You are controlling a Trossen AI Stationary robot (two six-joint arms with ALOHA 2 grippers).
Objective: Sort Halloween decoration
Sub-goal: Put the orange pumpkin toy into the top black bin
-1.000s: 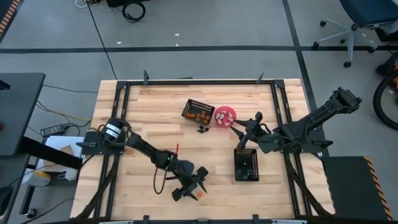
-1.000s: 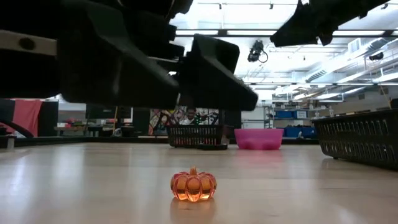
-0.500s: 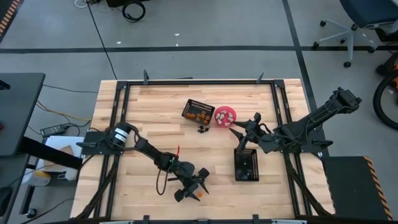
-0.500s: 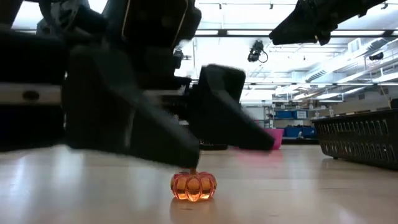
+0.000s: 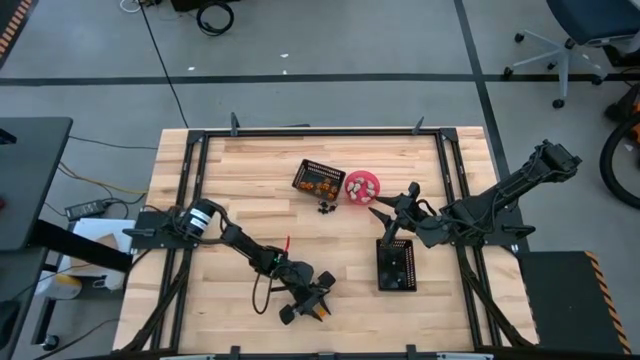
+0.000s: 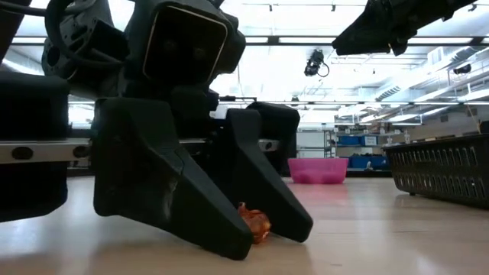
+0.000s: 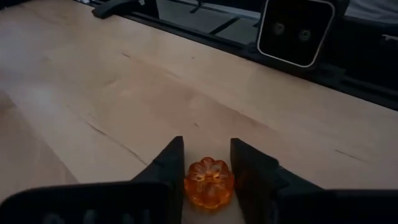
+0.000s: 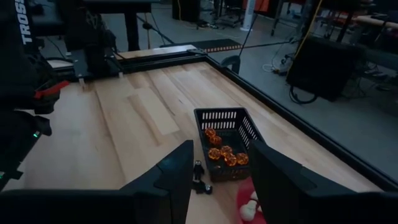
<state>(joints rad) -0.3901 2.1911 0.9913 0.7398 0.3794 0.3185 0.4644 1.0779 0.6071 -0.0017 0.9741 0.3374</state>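
Observation:
An orange pumpkin trinket lies on the wooden table near its front edge, with my left gripper shut on it. In the low view the fingertips rest on the table around the pumpkin. My right gripper hangs open and empty above the table, between the pink bowl and a black mesh basket. A second black basket holds several orange pumpkins. A few black trinkets lie on the table beside it. My left gripper pinches the pumpkin's round sides between its two fingers. The fingers slant down from above, and their tips are on the table. The pumpkin sits on the table between them, tilted a little.
The pink bowl holds pale trinkets. Dark metal rails frame the tabletop. Bare wood lies to the left and along the far edge. The low view shows the basket wall at the right.
My left gripper has come down onto the table around the pumpkin, and its fingers have drawn together on the pumpkin. The pumpkin has shifted slightly and tipped.

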